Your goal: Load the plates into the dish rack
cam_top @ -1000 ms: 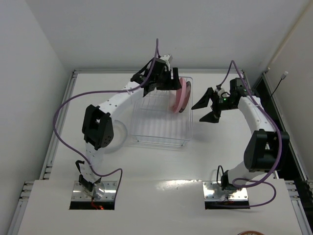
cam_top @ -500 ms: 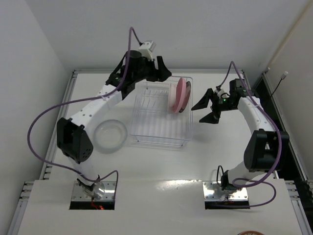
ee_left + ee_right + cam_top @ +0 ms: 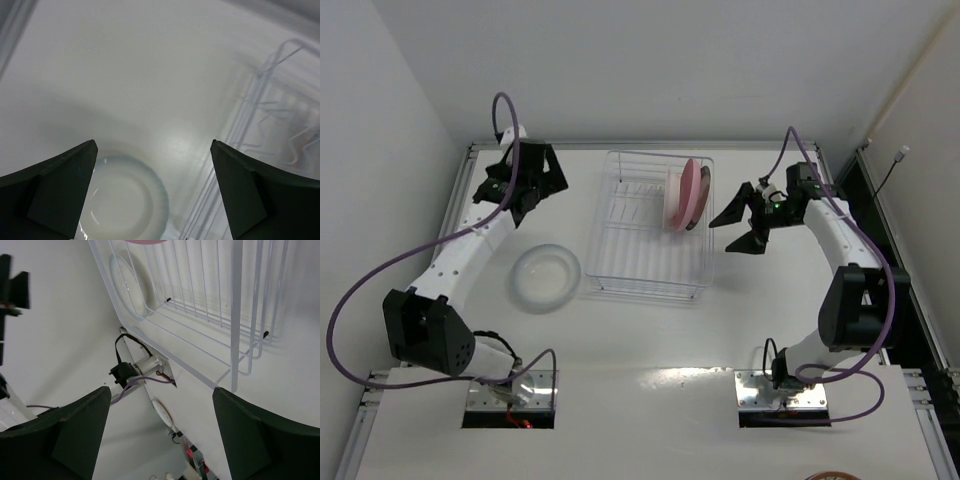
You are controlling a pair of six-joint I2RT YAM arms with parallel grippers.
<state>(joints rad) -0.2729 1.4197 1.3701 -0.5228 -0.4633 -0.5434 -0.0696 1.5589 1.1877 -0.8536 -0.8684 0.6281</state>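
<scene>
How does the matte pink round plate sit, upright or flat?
Upright: in the top view the matte pink round plate stands on its edge inside the white wire dish rack.

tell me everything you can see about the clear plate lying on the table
The clear plate is round and translucent, glass-like, with a broad rim ringing a flatter centre. It lies flat on the white table, outside the dish rack and close beside its left side. Nothing rests on it, and only the table touches it.
</scene>
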